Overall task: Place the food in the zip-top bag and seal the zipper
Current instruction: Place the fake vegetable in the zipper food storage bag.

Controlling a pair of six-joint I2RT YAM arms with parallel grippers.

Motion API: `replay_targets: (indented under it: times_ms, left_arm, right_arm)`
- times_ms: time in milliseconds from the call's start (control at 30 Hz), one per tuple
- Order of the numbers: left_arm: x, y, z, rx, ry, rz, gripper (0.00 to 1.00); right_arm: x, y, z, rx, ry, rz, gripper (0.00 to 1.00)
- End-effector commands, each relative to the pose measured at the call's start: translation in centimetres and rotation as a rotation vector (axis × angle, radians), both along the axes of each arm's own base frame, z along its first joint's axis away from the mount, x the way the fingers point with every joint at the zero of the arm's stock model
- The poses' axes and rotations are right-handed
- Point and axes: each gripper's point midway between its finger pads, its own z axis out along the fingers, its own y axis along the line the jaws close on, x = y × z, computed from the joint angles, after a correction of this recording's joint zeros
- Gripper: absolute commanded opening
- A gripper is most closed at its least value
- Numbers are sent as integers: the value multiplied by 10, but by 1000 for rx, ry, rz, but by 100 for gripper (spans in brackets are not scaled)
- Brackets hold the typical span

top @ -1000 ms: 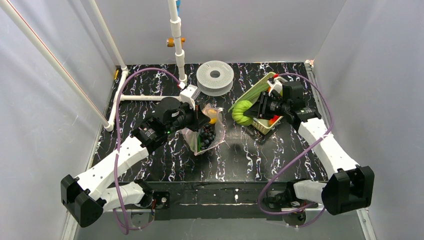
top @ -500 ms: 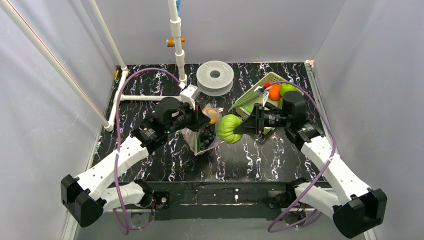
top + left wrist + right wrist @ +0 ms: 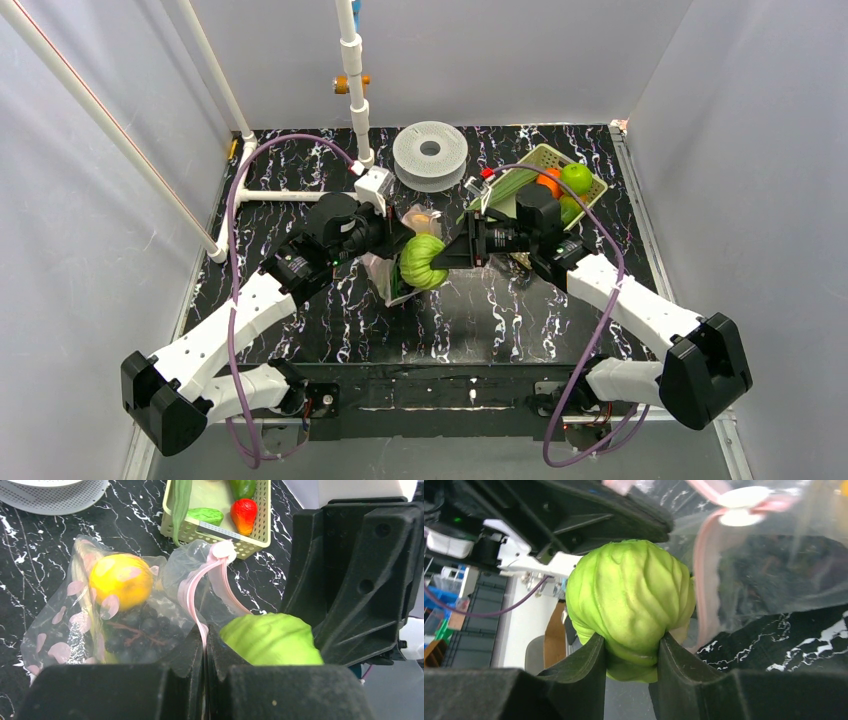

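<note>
The zip-top bag (image 3: 65, 615) lies on the black table, with a yellow piece (image 3: 120, 580) and a dark purple piece (image 3: 140, 630) inside. Its pink zipper (image 3: 192, 587) arches up at the open mouth. My left gripper (image 3: 205, 635) is shut on that strip, holding the bag's mouth (image 3: 395, 262) up. My right gripper (image 3: 631, 645) is shut on the pale green round head (image 3: 631, 600). It holds the head (image 3: 422, 262) right at the bag's mouth, beside the left fingers. The head (image 3: 272, 640) hides much of the bag from above.
The yellow-green basket (image 3: 545, 152) stands at the back right with an orange ball (image 3: 548, 182) and a green apple (image 3: 575, 177). It also holds a celery-like stalk (image 3: 181, 505), a small green piece (image 3: 205, 515) and a red piece (image 3: 243, 515). A white spool (image 3: 430, 155) lies behind the bag.
My right arm has swung left from the basket to the bag's mouth, carrying the green head. The left gripper has kept its hold on the zipper and barely moved.
</note>
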Motion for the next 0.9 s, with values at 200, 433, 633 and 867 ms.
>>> replay_targets:
  times_ms: [200,433,633,867]
  left_arm:
    - [-11,-11,36,-84,-61,-71,0]
    - [-13,-14,36,-89,-59,-94,0]
    - [-11,-16,30,-71,-44,-97,0]
    - [-13,-17,33,-80,-44,-107,0]
  right_arm:
    - [63,-25,-40,-194,62,-484,1]
    - [67,-15,-31,-139,162,-537,1]
    - [43,12,-16,-247,-19,-400,1]
    - [2,25,-20,-371,-261,-213,1]
